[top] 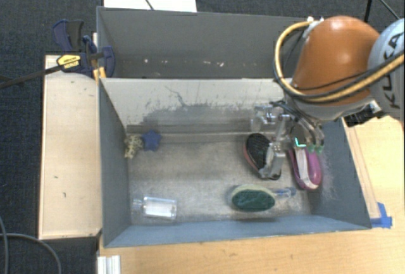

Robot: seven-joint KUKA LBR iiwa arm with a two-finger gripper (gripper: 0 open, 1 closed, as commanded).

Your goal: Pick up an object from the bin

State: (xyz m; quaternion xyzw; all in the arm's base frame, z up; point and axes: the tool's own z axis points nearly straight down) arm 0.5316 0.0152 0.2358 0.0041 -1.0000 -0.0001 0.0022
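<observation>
— Where's the gripper (283, 166)?
— Low at the bin's (190, 45) right side. Its fingers stand apart and empty, between a black oval (255, 150) and a pink thing (309, 168).
— How will the oval handle?
— Probably light, hard and smooth; take it across its narrow sides. What it is stays unclear, and the gripper hides its right edge.

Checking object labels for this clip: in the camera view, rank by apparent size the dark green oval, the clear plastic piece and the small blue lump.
1. dark green oval and clear plastic piece: too alike to rank.
2. small blue lump: clearly smallest.
</observation>
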